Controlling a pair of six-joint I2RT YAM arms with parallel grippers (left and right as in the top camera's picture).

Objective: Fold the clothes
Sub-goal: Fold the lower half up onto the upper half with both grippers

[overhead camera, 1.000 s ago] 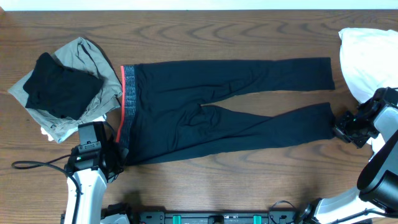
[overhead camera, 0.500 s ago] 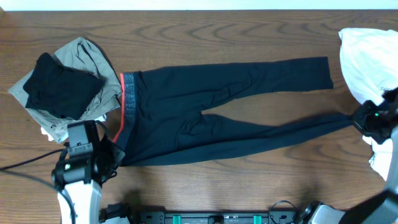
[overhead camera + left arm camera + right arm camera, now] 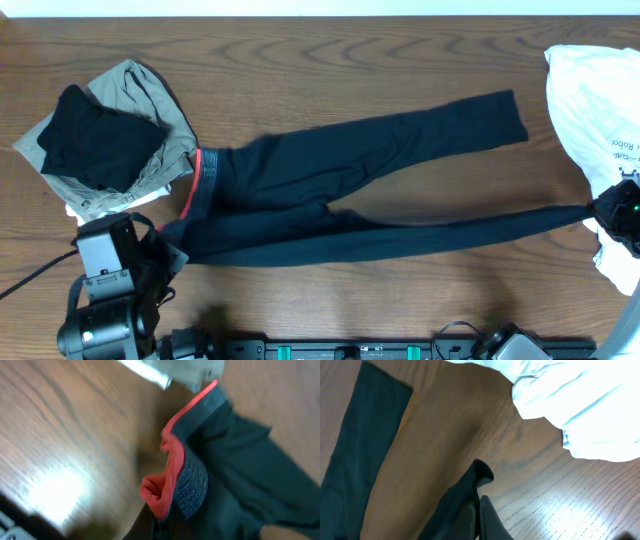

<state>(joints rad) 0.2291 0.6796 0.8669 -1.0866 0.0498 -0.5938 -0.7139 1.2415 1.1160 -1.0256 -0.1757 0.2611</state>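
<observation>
Black clothes (image 3: 300, 175) clamped tight in both closed jaws.

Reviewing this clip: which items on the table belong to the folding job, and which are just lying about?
In the job:
- black trousers with a red-edged grey waistband
- left hand, shut on the waistband end
- right hand, shut on a leg cuff

Lying about:
- folded black garment, on a khaki garment
- white printed garment
</observation>
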